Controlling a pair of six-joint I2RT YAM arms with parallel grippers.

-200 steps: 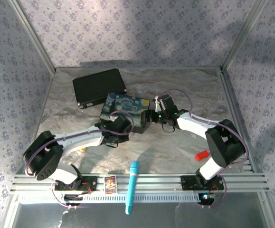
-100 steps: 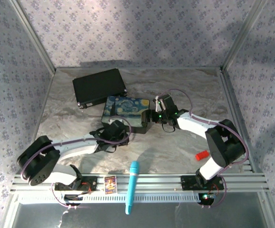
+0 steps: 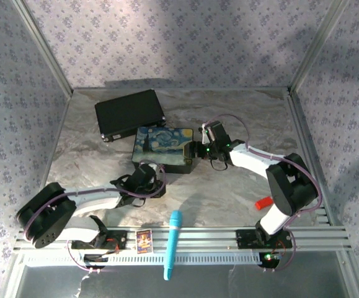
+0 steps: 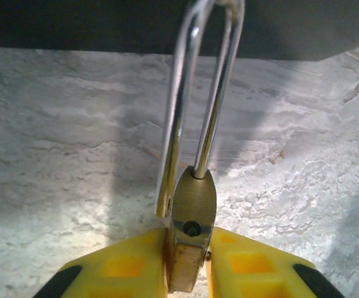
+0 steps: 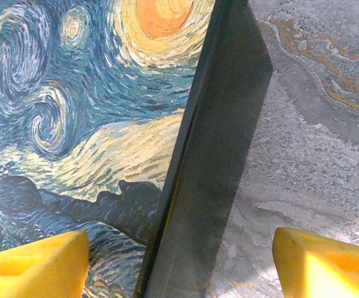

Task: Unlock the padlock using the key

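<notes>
**Padlock pulled back from the box, shackle leg free**

The padlock [image 4: 191, 214] sits low in the middle of the left wrist view. Its brass body is pinched edge-on between the two yellow pads of the left tool [image 4: 188, 243], which is nearly closed on it. The shackle [image 4: 179, 112] runs up out of the top of the frame. Its right leg enters the body, while its left leg ends in the air beside the body, above an empty socket hole. From that I judge the lock to be open. The end that takes the key is hidden between the pads, and I cannot tell whether the shackle's bend is hooked on anything.

Over the last second the left arm has drawn back in the overhead view. It has gone from tight against the lower edge of the Starry Night box [image 3: 163, 144] toward the lower left, and now lies out over bare table [image 3: 229, 192]. The padlock is travelling with it, so the unlocking looks done or close to it, and what remains is to get the lock clear. The right tool [image 5: 179, 248] has barely moved. It stands wide open with one pad on each side of the box's dark right-hand edge, and it grips nothing that I can make out.

Counted:
- Padlock: one
- Painted box: one
- Black case [image 3: 129, 113]: one, at the upper left
- Red block [image 3: 264, 202]: one, at the lower right
- Teal pen [image 3: 173, 242]: one, across the front rail
- Small card [image 3: 144, 241]: one, beside the pen
- Arms: two
</notes>
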